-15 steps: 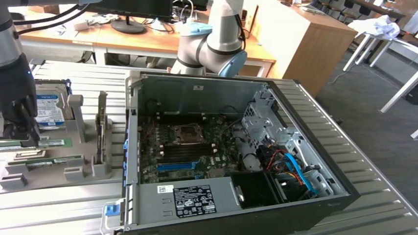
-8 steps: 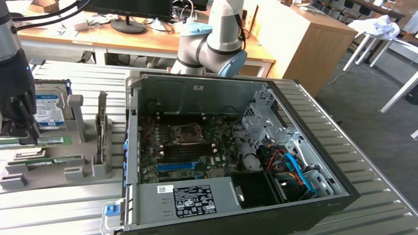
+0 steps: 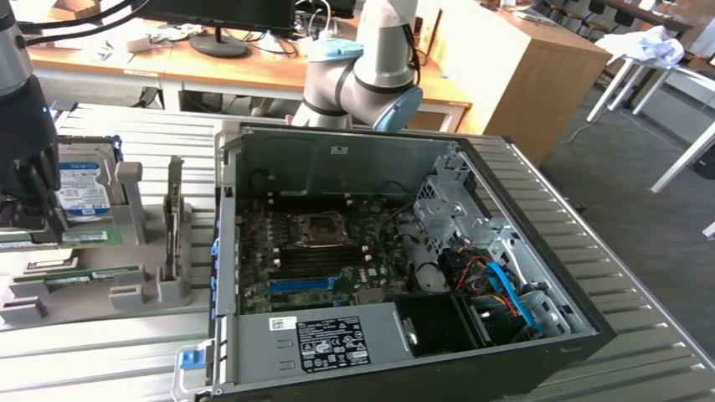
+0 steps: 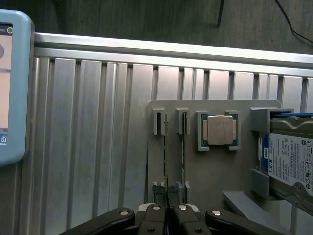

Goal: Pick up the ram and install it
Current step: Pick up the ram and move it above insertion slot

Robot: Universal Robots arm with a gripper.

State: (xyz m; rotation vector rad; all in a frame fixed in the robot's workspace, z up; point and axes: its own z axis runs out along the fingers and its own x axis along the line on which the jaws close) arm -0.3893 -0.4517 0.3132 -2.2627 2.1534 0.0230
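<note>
The ram (image 4: pixel 166 152) is a thin green stick held on edge in my gripper, lifted clear of its slot in the grey holder (image 4: pixel 215 171). A second stick (image 4: pixel 183 147) stands in the slot beside it. My gripper (image 4: pixel 168 209) has its black fingers pressed together at the near end of the first stick, whose edge runs in between them. In the exterior view my gripper (image 3: pixel 28 224) is low over the holder (image 3: pixel 146 243) at the exterior view's far left, on the green ram (image 3: pixel 84 238).
The holder also carries a silver processor (image 4: pixel 219 130) and a hard drive (image 4: pixel 288 156) (image 3: pixel 84 188). The open computer case (image 3: pixel 525 234) lies in the middle of the slatted metal table, motherboard (image 3: pixel 324 260) and blue slot (image 3: pixel 304 285) exposed. The arm's base (image 3: pixel 369 84) stands behind the case.
</note>
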